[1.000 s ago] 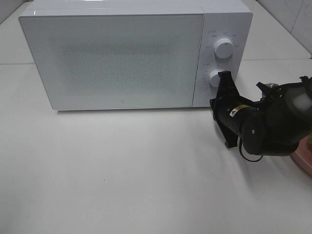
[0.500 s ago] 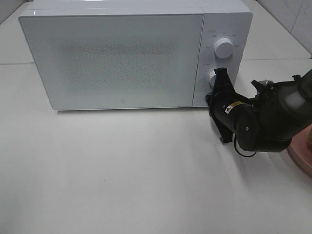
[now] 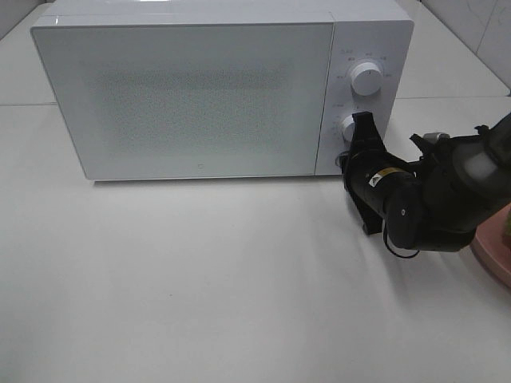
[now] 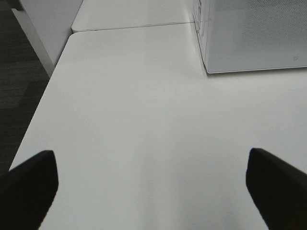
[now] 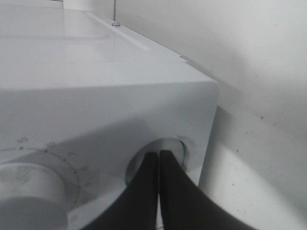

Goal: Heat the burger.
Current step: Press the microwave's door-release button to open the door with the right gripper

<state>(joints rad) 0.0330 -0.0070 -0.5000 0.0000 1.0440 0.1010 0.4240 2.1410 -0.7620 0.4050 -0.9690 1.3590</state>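
Microwave dial markings unreadable; arm sticker illegible.

Black right arm, rounded joints, yellow label, thin cable loop, tapered black right hand

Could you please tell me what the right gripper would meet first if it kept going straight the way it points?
The lower knob on the microwave. The shut right gripper points straight at it and may be touching it, though depth is unclear.
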